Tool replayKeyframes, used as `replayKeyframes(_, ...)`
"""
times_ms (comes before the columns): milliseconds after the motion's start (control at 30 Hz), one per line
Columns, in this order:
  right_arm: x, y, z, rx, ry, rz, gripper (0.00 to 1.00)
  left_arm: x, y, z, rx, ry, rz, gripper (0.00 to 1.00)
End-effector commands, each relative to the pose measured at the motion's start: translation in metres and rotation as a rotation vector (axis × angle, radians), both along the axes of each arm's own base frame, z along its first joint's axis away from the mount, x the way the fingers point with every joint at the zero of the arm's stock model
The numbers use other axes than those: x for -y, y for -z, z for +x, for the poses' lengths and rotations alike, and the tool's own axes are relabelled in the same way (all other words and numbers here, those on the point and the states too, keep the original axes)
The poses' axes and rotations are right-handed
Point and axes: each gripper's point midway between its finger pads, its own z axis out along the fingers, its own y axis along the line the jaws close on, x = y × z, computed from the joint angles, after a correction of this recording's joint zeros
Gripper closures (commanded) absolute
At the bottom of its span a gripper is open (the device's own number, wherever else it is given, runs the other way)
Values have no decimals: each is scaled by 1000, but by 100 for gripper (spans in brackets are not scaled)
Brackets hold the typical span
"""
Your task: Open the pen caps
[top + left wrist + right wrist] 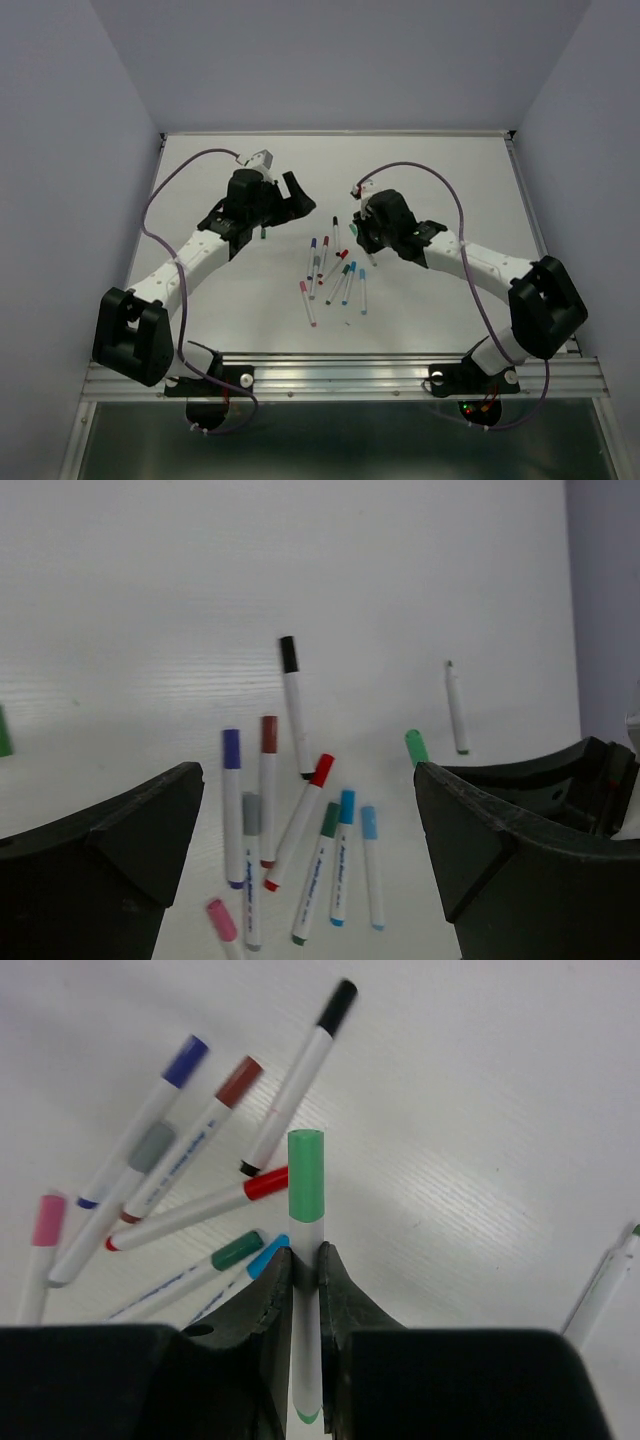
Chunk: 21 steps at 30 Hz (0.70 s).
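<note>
Step in hand looks like grab-and-present. A white pen [306, 1360] is pinched by the right gripper [306, 1270], jaws narrowed right down on the barrel, and is lifted off the table. Its green cap [306, 1175] is left sticking out past the fingertips toward 12 o'clock in the right wrist view.

The left gripper [308, 780] is spread as wide as it goes, with nothing in it. In the top view it's at about 11 o'clock from the pile of pens [335, 272], and the right one at roughly 1 o'clock.

Next move, as a guess: the cap has to be caught by the left jaws and pulled straight along the barrel, so the two need lining up first.

Hard to call:
- A capless-looking pen [456, 708] is seen toward 2 o'clock in the left wrist view.
- A green scrap [3, 730] is cut off at 9 o'clock there. Maybe a cap already off, not sure.
</note>
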Motion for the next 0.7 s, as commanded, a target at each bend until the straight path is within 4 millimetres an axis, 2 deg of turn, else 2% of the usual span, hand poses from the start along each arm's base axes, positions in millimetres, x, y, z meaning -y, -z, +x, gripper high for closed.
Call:
replayKeyframes(0, -34, -71, 7, 156, -142, 177, 99, 54, -62, -17, 177, 204, -194, 1)
replayKeyframes(200, -53, -106, -5, 170, -217, 339, 99, 78, -74, -28, 187, 268, -294, 2)
replayKeyframes(333, -61, -122, -12, 174, -242, 414, 99, 90, -73, -32, 170, 293, -329, 9)
replayKeyframes(400, -65, -135, -7, 202, -233, 453, 99, 93, -72, -33, 163, 296, -332, 12)
replayKeyframes(567, -72, -152, -6, 198, -212, 525, 99, 98, -70, -32, 154, 290, -334, 19)
replayKeyframes(667, -74, -153, -4, 174, -189, 550, 99, 101, -71, -32, 155, 292, -334, 24)
